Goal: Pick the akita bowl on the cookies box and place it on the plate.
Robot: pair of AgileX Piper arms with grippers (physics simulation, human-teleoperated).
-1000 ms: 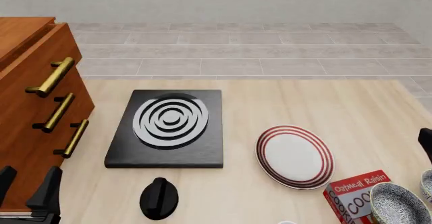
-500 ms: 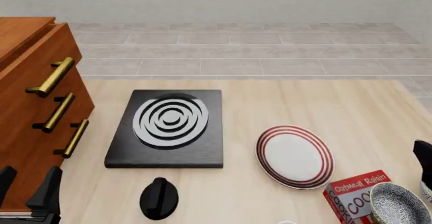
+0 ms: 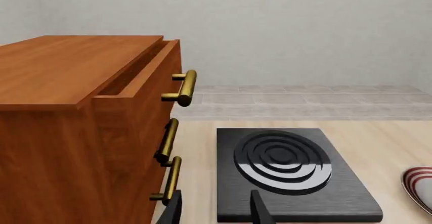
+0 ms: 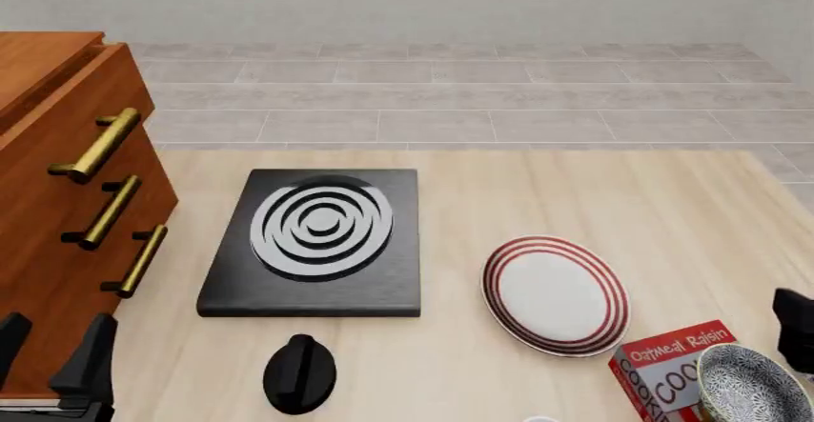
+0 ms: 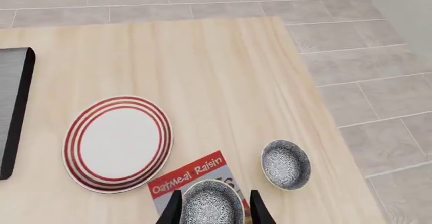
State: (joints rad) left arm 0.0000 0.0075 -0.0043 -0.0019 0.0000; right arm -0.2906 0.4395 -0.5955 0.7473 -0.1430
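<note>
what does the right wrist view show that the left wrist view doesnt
Only the right wrist view shows the akita bowl sitting on the cookies box, framed by the open right gripper, plus a second speckled bowl on the table beside the box. Only the left wrist view shows the wooden drawer cabinet with brass handles and the open left gripper. Both show the plate and the black slab, each only partly in one of them.

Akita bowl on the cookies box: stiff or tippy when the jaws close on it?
The akita bowl looks like rigid glazed ware, so it is probably stiff and possibly slick. It sits raised on the cookies box, so an off-centre nudge could likely slide or tip it off. Its thin rim probably suits a pinch by the right gripper.
</note>
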